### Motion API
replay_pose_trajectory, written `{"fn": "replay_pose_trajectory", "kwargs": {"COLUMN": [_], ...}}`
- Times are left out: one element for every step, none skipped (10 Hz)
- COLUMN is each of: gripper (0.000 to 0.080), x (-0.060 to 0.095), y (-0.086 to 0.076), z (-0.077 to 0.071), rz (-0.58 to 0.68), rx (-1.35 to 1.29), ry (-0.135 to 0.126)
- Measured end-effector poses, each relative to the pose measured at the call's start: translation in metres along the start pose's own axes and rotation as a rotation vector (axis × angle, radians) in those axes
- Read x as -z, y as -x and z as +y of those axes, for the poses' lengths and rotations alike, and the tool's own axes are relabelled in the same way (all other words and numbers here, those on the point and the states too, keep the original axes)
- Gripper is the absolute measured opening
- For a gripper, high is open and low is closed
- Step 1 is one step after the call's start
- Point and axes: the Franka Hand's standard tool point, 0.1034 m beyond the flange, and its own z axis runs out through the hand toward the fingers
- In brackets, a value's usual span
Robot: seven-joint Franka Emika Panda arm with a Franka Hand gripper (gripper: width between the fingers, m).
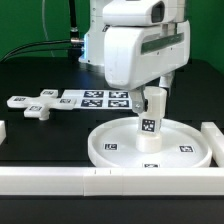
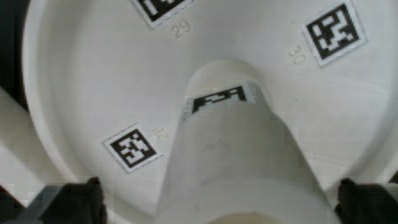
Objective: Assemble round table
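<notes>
The large round rimmed disc (image 1: 115, 143) lies flat near the front of the table. The short cylindrical leg (image 1: 150, 126) stands upright on its central hub. My gripper (image 1: 152, 98) is right above it, straddling the leg's top. In the wrist view the leg (image 2: 231, 150) runs between my two dark fingers (image 2: 75, 203), with the disc (image 2: 107, 70) below. A strip of disc shows between one finger and the leg, so the jaws are open around it. The small cross-shaped foot (image 1: 35, 106) lies on the table at the exterior view's left.
The marker board (image 1: 95, 98) lies behind the disc. A long white bar (image 1: 60, 179) runs along the front edge, another bar (image 1: 213, 140) stands at the exterior view's right, and a short white piece (image 1: 3, 131) at the left.
</notes>
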Motion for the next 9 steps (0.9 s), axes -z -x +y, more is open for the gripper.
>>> {"fn": "replay_pose_trajectory", "kwargs": {"gripper": [0.0649,0.0649,0.0649,0.0649,0.0649,0.0649,0.0649,0.0649,0.0649], "x": [-0.0001,-0.0005,-0.0016,-0.0029,-0.0045,-0.0053,-0.0061,-0.0067,-0.0067], "y": [-0.0006,-0.0012,-0.002,-0.002,-0.0021,-0.002,0.001,0.0027,0.0033], "z": [-0.0007,-0.0016,-0.003,-0.0027,-0.0019,0.0001,0.0016,0.0022,0.0026], "rz": [-0.001,-0.007,-0.013,-0.019,-0.029,-0.038,-0.039,-0.046,-0.054], "rx": [0.045,0.144,0.236,0.342,0.445,0.531,0.573,0.607,0.655], "ry": [0.0,0.003,0.007,0.01,0.011,0.011,0.013,0.013,0.014]}}
